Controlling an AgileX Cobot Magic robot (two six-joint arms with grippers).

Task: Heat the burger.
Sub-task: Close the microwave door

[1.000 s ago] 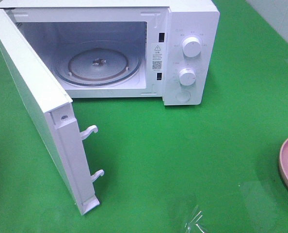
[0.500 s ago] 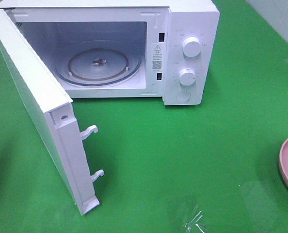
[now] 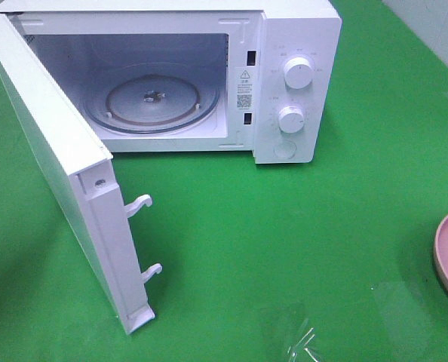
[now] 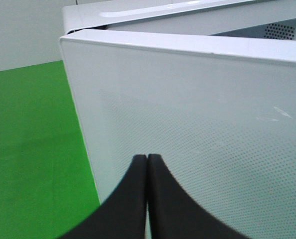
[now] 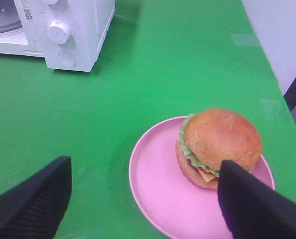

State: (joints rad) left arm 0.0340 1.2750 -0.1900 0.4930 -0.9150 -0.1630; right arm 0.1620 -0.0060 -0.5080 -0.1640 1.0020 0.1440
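**Right gripper wide open above the burger, left gripper closed at the microwave door**

The right gripper (image 5: 143, 199) has its two black fingers (image 5: 33, 199) spread far apart and holds nothing. It hangs over the pink plate (image 5: 158, 189), and the wrist view shows no finger touching either the plate or the food. One finger overlaps the near edge of the burger (image 5: 220, 142) in that view; whether it makes contact cannot be told.

The burger sits on the plate, toward one side of it, bun up, with lettuce and cheese showing at the rim. The plate rests on the green table (image 3: 322, 241), well apart from the microwave (image 3: 299, 45), on the side where the knobs (image 3: 297, 72) are. In the high view only the plate's edge shows at the right border.

The left gripper (image 4: 147, 158) is closed, its fingertips pressed together with nothing between them. It sits just beside the outer face of the open microwave door (image 4: 198, 129). The glass turntable (image 3: 152, 102) inside is bare.
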